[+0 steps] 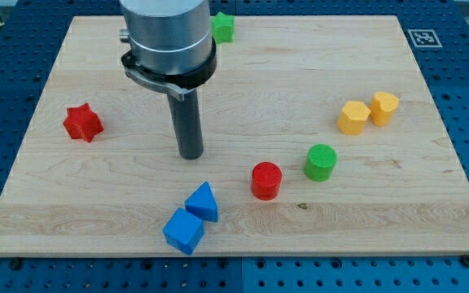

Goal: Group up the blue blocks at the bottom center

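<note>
Two blue blocks lie near the view's bottom centre, touching each other: a blue triangular block and a blue cube just below and left of it. My tip rests on the wooden board, above the triangular block with a gap between them.
A red star block lies at the view's left. A red cylinder and a green cylinder sit right of centre. Two yellow blocks are at the right. A green block is at the top, beside the arm.
</note>
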